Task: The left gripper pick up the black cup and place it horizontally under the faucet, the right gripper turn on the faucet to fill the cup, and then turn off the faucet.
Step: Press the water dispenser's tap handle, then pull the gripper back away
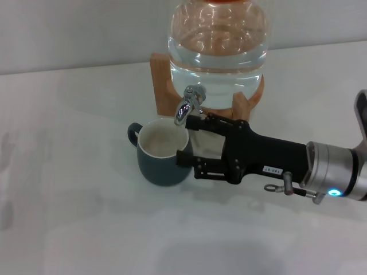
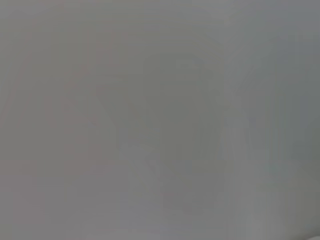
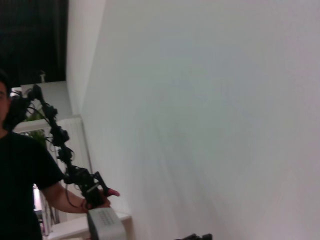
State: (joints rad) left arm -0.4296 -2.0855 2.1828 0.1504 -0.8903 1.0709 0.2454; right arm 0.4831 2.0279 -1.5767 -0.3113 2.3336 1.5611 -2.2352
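Across the bottom of the head view, the white table [image 1: 74, 229] lay bare, with broad open room along the lower and left edges of the frame. Just above that, entering from the right edge, the right gripper [image 1: 187, 141] reached leftward on its long black body with a silver wrist. Its fingers stood apart: one finger [image 1: 184, 158] hovered above the near right side of the black cup [image 1: 163, 152], the other reached up beside the spout, with the cup's right rim showing between them. The cup stood upright at frame centre, cream inside showing, its loop handle pointing to the upper left, its mouth directly below the spout of the faucet [image 1: 189, 104]. Room to the cup's left was free; to its right the gripper filled the space.

Behind the cup, the chrome faucet projected from the clear glass jar [image 1: 218, 51], which held water and rested on a wooden stand [image 1: 163, 80] at upper centre.

The left gripper appeared in no view; the left wrist view showed only plain grey. The right wrist view showed a pale wall [image 3: 210, 100] and, at lower left, a person [image 3: 22, 185] in a black shirt holding a jointed black device [image 3: 75, 175].
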